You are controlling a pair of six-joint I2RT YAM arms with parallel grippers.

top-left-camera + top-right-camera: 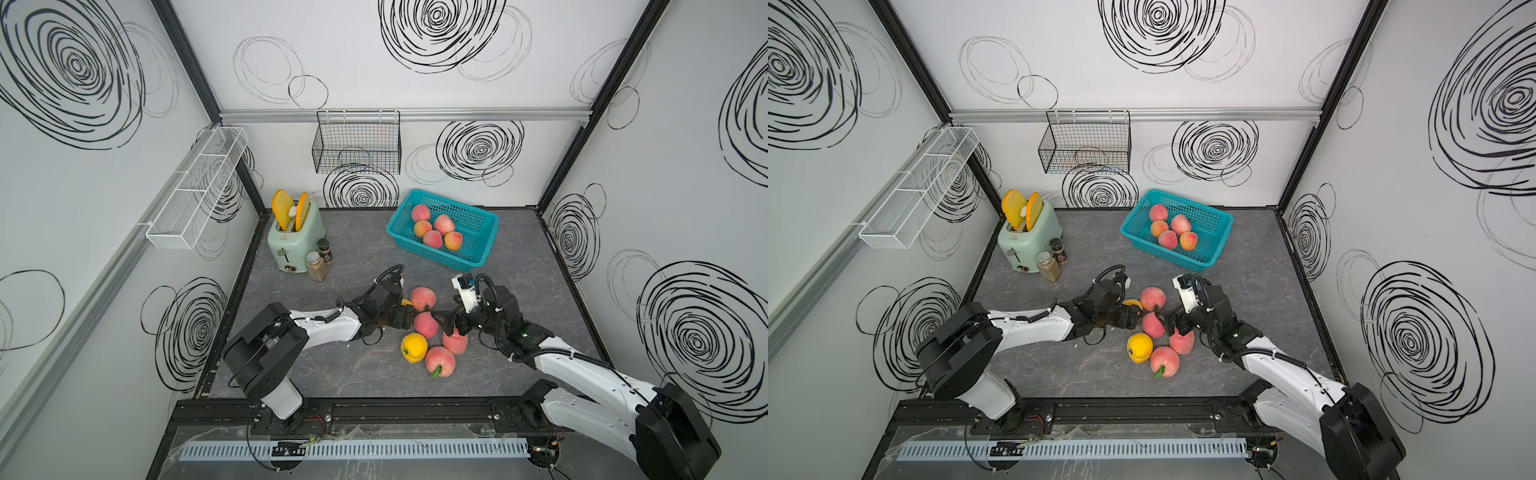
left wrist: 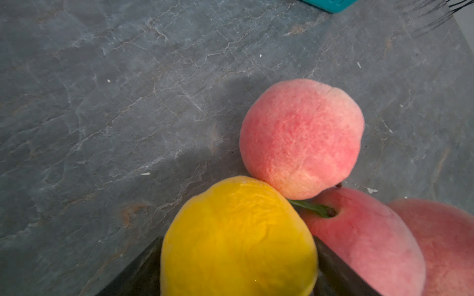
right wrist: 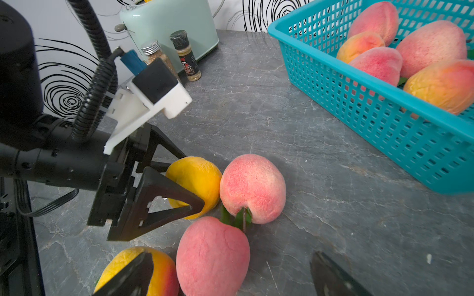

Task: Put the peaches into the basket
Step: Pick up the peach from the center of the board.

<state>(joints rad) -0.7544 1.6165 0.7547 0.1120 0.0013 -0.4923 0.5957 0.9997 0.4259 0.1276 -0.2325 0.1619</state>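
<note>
Left tool (image 3: pixel 193 180) grips the yellow peach (image 2: pixel 238 238) — the basket (image 3: pixel 359 110) lies beyond the pink peach (image 3: pixel 252 188) touching it — right tool (image 3: pixel 230 257) gapes, holding nothing.

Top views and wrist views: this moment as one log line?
left gripper: shut on yellow peach, on tabletop | right gripper: open, facing pink peach | basket: five peaches

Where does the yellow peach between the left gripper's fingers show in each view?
Both top views: yellow peach, only a sliver, mid-table.
Left wrist: large in the foreground, against a pink peach.
Right wrist: beside that pink peach, partly hidden.
Shared landmark: basket, in all four.
</note>
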